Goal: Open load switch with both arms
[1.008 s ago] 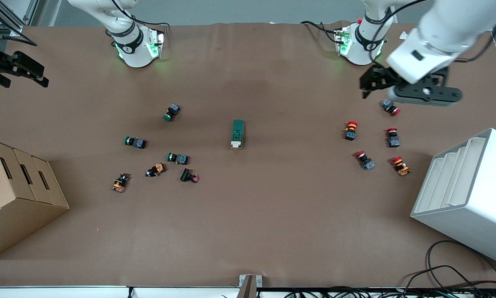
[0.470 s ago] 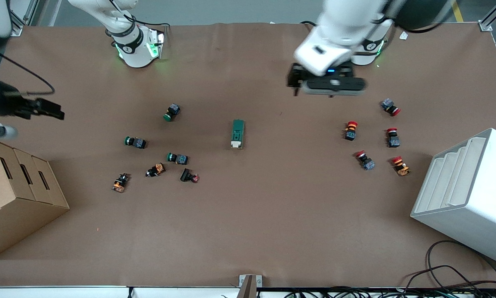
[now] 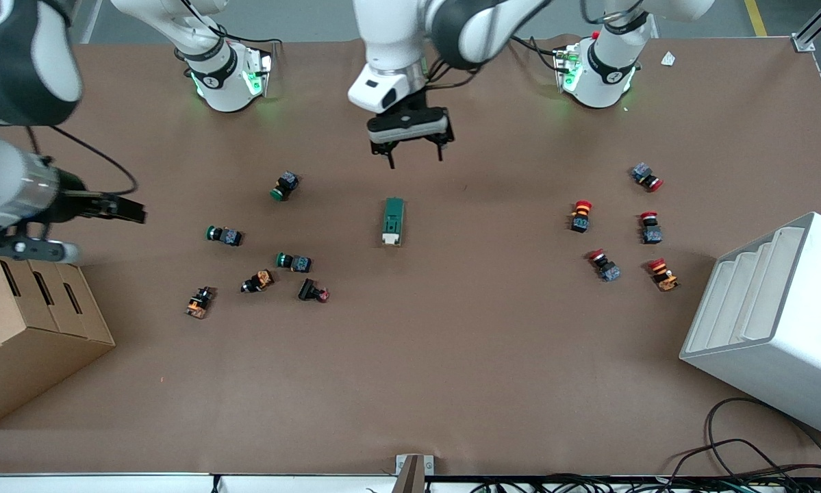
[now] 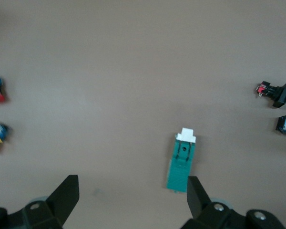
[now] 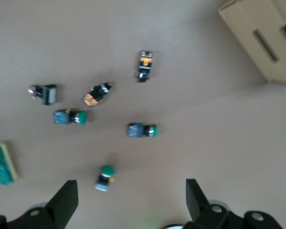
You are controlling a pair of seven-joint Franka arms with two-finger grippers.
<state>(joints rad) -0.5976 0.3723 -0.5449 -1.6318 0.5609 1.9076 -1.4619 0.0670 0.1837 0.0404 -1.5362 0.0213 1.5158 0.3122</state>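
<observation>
The load switch (image 3: 394,221), a dark-green block with a cream-white end, lies flat in the middle of the table. Its white end points toward the front camera. My left gripper (image 3: 415,159) hangs open over the bare table just off the switch's green end. In the left wrist view the load switch (image 4: 182,162) lies close to one finger (image 4: 196,198) of the left gripper (image 4: 132,185). My right gripper (image 3: 126,207) is open over the right arm's end of the table, with nothing in it. In the right wrist view the load switch (image 5: 0,164) shows at the picture's edge.
Several green-capped push buttons (image 3: 284,185) and dark parts lie toward the right arm's end, several red-capped ones (image 3: 580,215) toward the left arm's end. A cardboard box (image 3: 27,308) and a white stepped bin (image 3: 773,322) stand at the table's two ends. Cables (image 3: 746,452) lie by the front edge.
The left arm has swung from its own end of the table to the middle, and is still moving near the load switch. The right gripper has moved inward from the table's edge. The switch has not moved.
</observation>
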